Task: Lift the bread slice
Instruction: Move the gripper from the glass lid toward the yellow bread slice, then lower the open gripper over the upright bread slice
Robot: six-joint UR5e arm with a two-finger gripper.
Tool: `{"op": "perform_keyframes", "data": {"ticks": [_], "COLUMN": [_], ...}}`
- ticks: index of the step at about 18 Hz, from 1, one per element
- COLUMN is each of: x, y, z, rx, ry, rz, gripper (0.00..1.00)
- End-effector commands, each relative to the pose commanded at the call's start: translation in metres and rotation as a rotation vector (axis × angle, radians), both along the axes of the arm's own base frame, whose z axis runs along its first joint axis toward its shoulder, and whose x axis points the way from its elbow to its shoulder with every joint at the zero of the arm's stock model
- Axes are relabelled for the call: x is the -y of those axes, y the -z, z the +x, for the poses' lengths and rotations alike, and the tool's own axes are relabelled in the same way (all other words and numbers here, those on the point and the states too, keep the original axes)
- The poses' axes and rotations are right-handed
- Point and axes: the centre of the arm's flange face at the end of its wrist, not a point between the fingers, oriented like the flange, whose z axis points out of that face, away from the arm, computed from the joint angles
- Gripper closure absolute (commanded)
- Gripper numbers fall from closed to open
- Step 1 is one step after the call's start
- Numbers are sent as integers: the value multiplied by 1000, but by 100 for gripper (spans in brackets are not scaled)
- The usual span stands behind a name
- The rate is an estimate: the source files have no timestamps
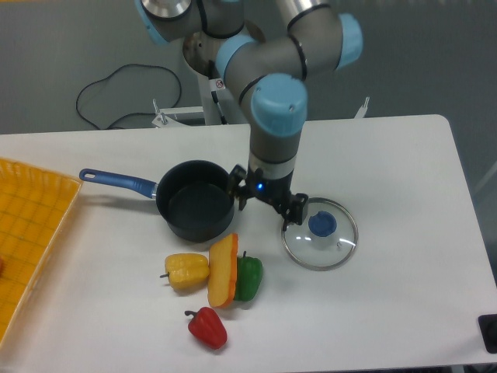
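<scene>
**Bread slice on the table, gripper above and behind it**

Your gripper [264, 203] hangs from the arm [273, 116] over the white table [404, 179], in the gap between the black pot [196, 200] and the glass lid [320, 233]. You can see two dark finger parts splayed to left and right beneath the wrist, with a small blue light between them. The jaws look spread apart, and nothing sits between them. One fingertip is close by the rim of the pot, the other close by the rim of the lid; you cannot tell from this view whether either touches.

The bread slice [223, 270] leans tilted against the green pepper on the table, nearer the camera than the gripper, just in front of the pot. Its pale yellow face is up, the orange crust shows along its right edge, and its long side runs roughly toward and away from the camera, tilted a little. It is wedged between two peppers: the yellow pepper [187, 271] touching or just beside its left side, the green pepper [249, 278] pressed against its right. The red pepper [207, 327] lies near its front end, apart from it.

The pot has a blue handle [118, 181] pointing left. The lid has a blue knob [321, 224]. A yellow basket [31, 233] sits at the left edge of the table. A black cable [116, 93] loops on the floor behind.
</scene>
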Motion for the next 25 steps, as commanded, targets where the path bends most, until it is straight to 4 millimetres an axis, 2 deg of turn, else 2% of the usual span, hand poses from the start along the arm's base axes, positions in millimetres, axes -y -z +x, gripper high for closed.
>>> {"op": "perform_keyframes", "data": {"ticks": [3,9,10,12,16,22,24,25], "x": [-16,-23,-25,-31,-36,-39,-40,-40], "y": [17,21,23,28,42,43,45,47], "z": [5,8,7,6,12,18,20,20], "rx": [-5,-4,-4,-6,3,6,8,10], "ry": [2,18,18,25,29,38,45,45], "rz": [7,1,-1,-12,-37,-40,-44,-46], "gripper": [0,0,3,7,7,8,18,29]}}
